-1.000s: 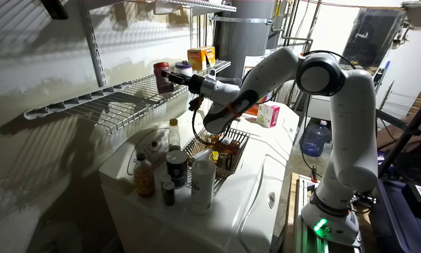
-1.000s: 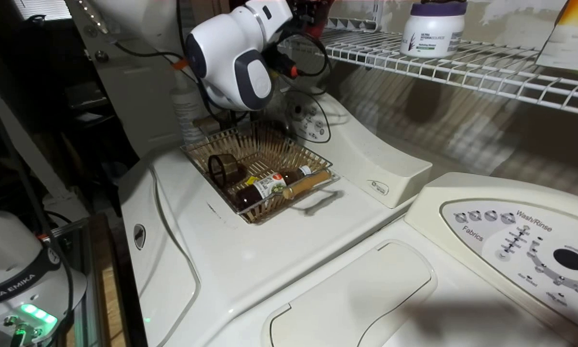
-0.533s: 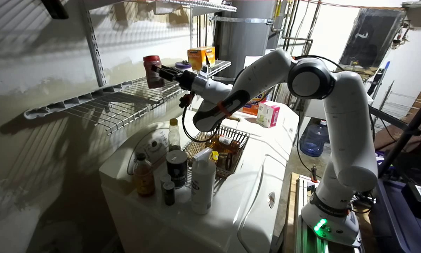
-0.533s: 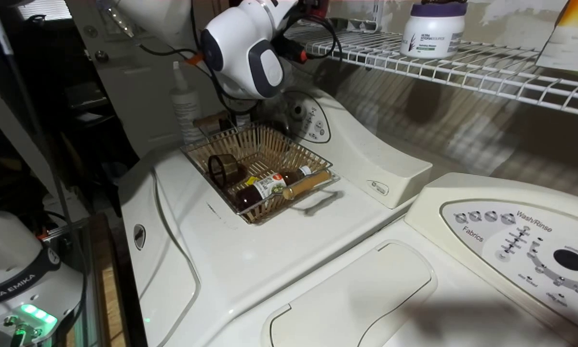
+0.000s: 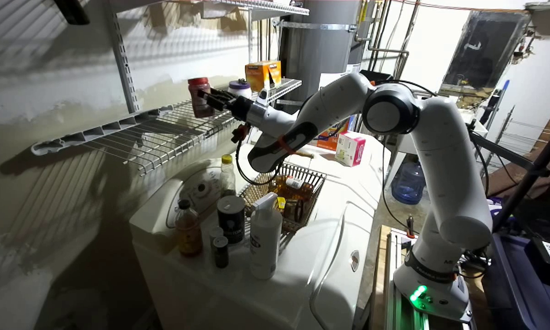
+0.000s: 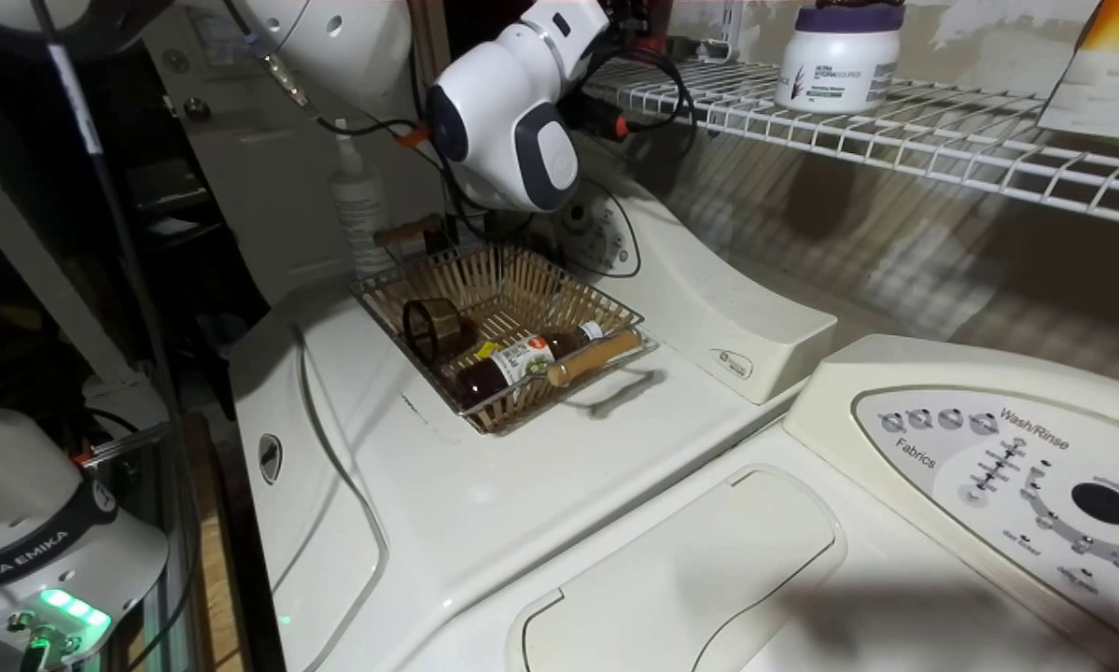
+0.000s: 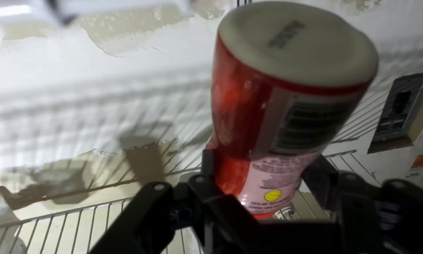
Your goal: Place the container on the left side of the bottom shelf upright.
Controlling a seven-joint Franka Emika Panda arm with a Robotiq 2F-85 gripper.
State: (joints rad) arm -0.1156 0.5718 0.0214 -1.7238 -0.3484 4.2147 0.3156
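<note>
A household laundry room: a white wire-grid shelf runs above a white, lidded washing machine marked "Wash/Rinse".

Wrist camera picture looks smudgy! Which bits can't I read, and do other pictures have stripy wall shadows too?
In the wrist view, on the red-capped jar, the barcode, small print and base stamp are too blurred to read; yes, in an exterior view, stripy shadows slant down the wall under the bottom wire shelf, perhaps cast by it.
</note>
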